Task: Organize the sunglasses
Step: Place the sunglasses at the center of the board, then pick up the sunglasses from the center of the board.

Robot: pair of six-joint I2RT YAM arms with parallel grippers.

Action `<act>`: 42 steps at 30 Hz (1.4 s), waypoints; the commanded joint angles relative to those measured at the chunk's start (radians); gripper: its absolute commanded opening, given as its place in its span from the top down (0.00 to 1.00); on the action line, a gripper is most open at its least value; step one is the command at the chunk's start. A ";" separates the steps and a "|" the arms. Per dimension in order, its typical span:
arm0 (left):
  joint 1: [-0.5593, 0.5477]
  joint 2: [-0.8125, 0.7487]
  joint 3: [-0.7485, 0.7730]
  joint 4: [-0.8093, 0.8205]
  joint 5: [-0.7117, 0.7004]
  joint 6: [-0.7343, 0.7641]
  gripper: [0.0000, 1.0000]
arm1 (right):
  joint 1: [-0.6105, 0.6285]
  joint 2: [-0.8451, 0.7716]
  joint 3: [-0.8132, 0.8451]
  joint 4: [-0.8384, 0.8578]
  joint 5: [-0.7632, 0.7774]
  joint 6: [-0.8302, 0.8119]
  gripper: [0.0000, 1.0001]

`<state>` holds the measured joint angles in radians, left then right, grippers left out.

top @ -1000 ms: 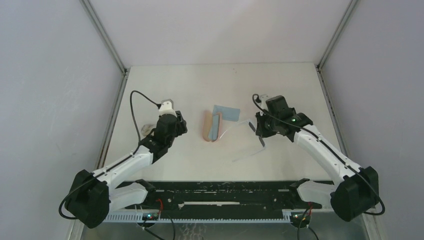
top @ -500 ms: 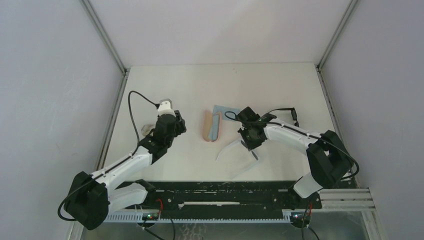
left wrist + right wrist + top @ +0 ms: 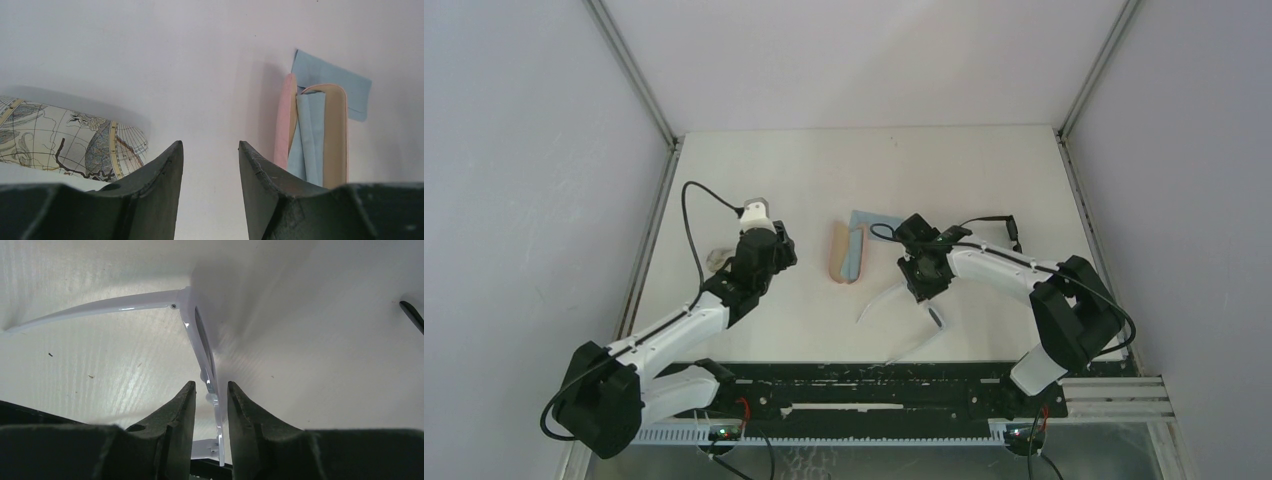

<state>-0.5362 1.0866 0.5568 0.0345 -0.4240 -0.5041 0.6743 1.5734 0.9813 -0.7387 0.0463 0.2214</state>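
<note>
at mid table [image 3: 824, 160], right gripper [image 3: 210, 386] angles down; jaws straddle white sunglasses [image 3: 199, 335]

We see the sunglasses [image 3: 201, 340] in glossy white plastic, the tabletop [image 3: 100, 365] matt and finely ribbed, the blue cloth [image 3: 330, 85] soft woven fabric, and the right end effector [image 3: 210, 386] in matt black plastic.

Bright even light, soft shadows, glare.

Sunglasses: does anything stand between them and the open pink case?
Nothing lies on the table between the sunglasses, straddled by the right gripper, and the pink case. A blue cloth lies inside the open case.
</note>
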 commanded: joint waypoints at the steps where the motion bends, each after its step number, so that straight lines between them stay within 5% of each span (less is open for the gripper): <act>1: 0.002 0.000 -0.004 0.016 -0.004 0.011 0.50 | -0.012 -0.025 0.049 -0.024 -0.016 -0.029 0.72; 26: 0.001 0.016 0.001 0.017 0.008 0.014 0.50 | -0.045 0.030 0.049 -0.032 -0.043 -0.037 0.85; 32: 0.002 0.012 0.000 0.017 0.007 0.015 0.50 | -0.046 0.037 0.049 -0.028 -0.047 -0.040 0.95; 42: 0.001 -0.060 -0.004 -0.026 0.004 0.002 0.51 | -0.025 -0.100 0.047 -0.042 0.028 -0.062 1.00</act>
<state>-0.5362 1.0897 0.5568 0.0319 -0.4160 -0.5034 0.6365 1.5745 0.9977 -0.7887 0.0185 0.1913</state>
